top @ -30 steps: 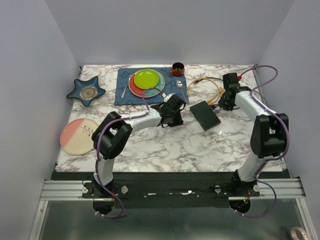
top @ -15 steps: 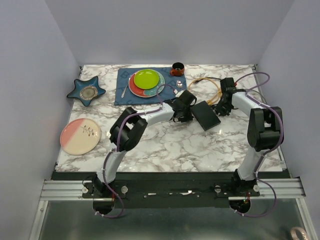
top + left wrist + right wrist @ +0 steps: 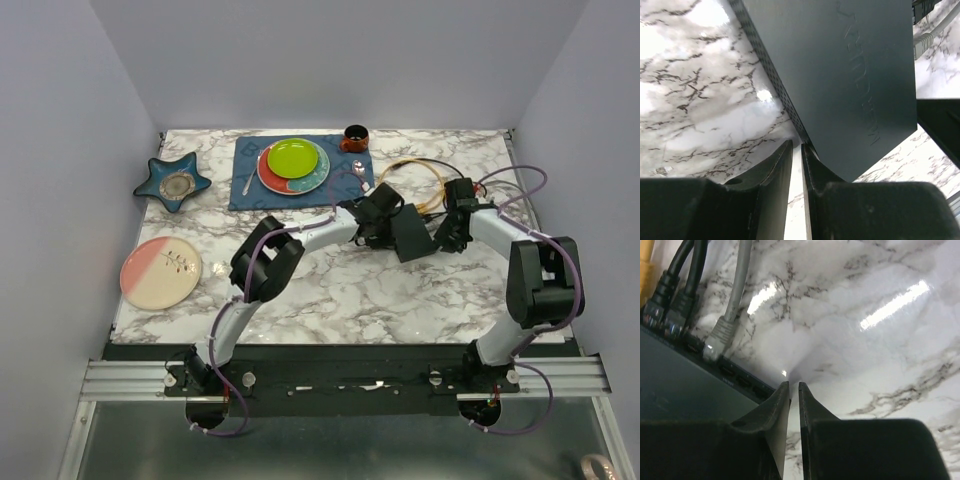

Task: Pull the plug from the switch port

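the task is not done yet. in the right wrist view the grey plug [image 3: 719, 337] and the two black plugs [image 3: 671, 302] beside it all sit in their sockets along the long edge of the switch [image 3: 680, 385], so the pulling is left to do. i cannot tell which plug is meant.

the switch lies in the right half of the tabletop [image 3: 350, 290], nearer the far edge than the near edge, between the two arms.

the left claw [image 3: 797, 146] is almost closed, with only a thin slit and nothing inside. its tips are at the side edge of the switch near a corner and seem to touch it.

the right claw [image 3: 794, 385] is also narrow and holds nothing. its tips are just beside the socket edge, on empty sockets, a little apart from the grey plug. in my judgement it must first open and go to a plug.
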